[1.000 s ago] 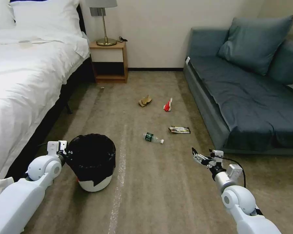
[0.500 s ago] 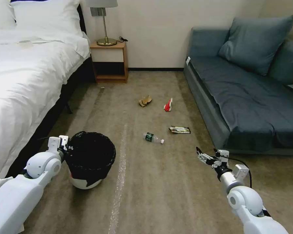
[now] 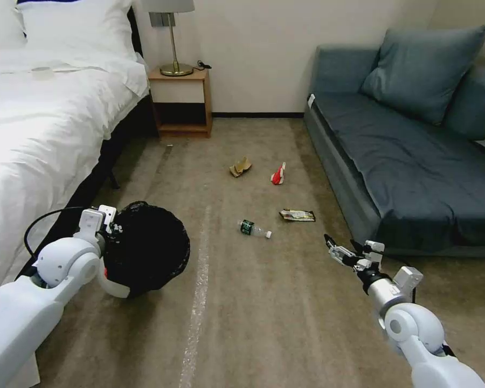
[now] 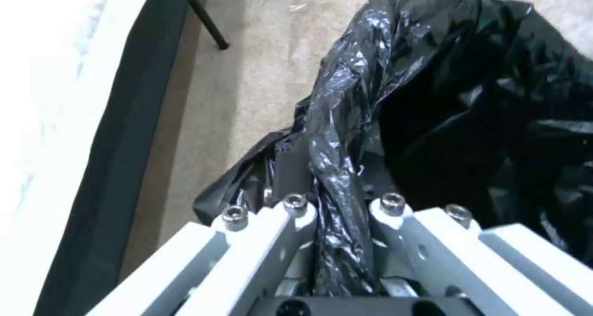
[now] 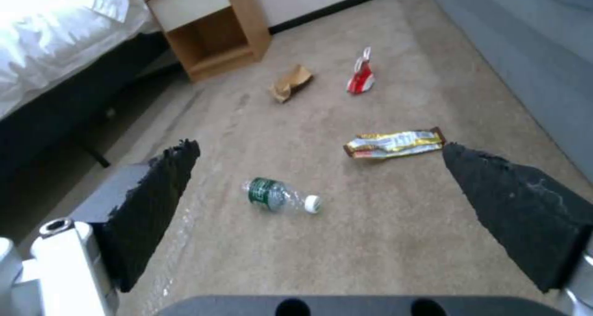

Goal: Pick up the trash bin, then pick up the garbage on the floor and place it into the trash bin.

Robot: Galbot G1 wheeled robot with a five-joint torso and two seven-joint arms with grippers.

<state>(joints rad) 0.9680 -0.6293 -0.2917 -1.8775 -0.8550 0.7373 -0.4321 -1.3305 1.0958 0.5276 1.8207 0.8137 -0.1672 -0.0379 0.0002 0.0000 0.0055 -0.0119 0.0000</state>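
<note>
Trash bin (image 3: 145, 253): newly lifted, tilted, off floor by bed | left gripper (image 4: 337, 242): jaws clamped on bag rim | right gripper (image 5: 321, 186): jaws wide, near bottle (image 3: 253, 228) | garbage: uncollected.

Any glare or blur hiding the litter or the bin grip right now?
Head view: bed blown out white, litter well lit. Left wrist view: soft; glossy liner glints, left pincer shut on it. Right wrist view: bottle and wrapper clear between blurred pads of the open right pincer.
</note>
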